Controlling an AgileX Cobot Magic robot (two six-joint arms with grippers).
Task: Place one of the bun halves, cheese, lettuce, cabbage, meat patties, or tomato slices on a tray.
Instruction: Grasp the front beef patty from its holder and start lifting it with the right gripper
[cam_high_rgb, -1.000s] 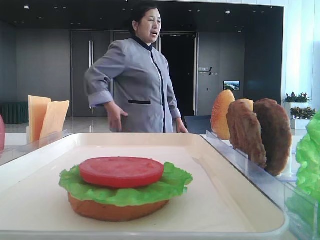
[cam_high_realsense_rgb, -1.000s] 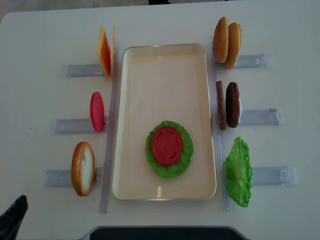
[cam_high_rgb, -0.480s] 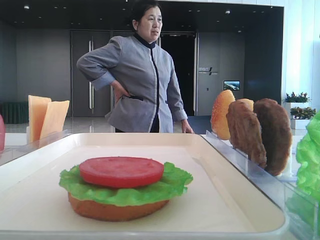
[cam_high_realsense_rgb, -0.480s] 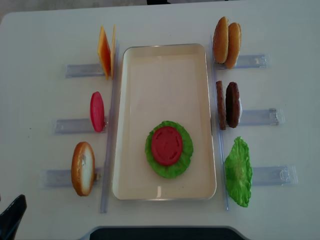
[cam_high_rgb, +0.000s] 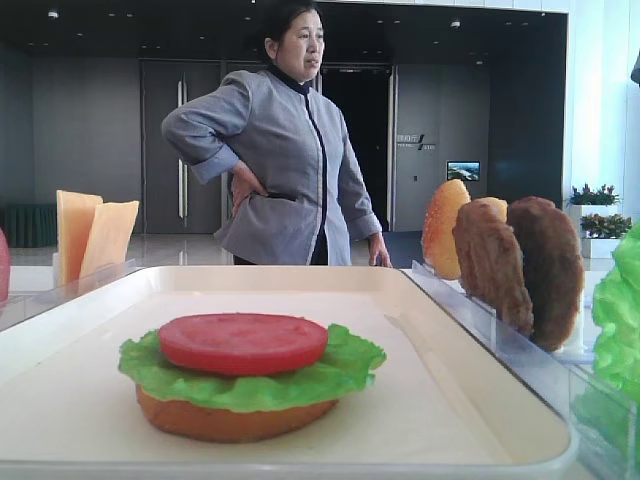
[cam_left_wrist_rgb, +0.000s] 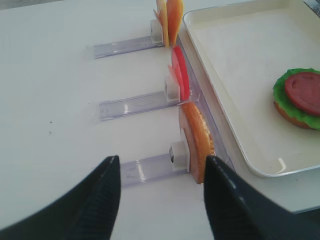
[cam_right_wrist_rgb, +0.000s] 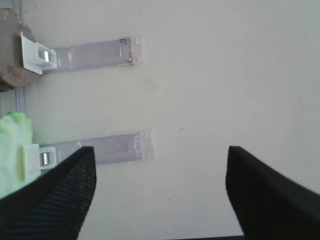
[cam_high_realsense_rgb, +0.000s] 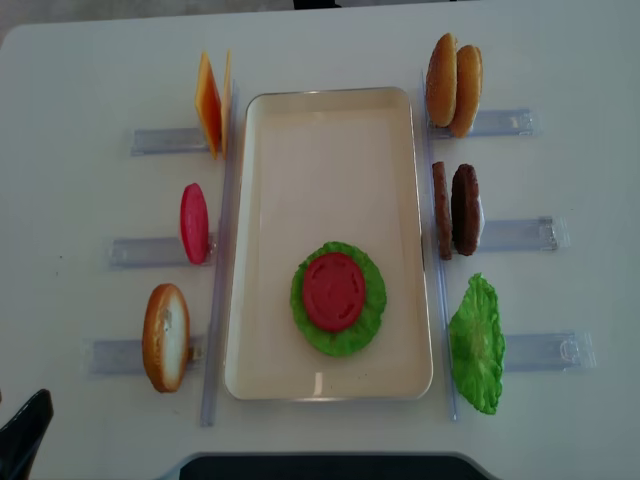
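Resting near the tray's near end, a flat bun base carries a lettuce leaf topped by a tomato slice. Left holders keep cheese, another tomato slice and a domed bun; right holders keep bun halves, patties and lettuce. Both the left gripper and the right gripper hover over the table, jaws spread wide, gripping nothing.

Left claw gapes over the bench. Cheese, tomato and bun stand in holders beside the tray, which carries a stacked bun.
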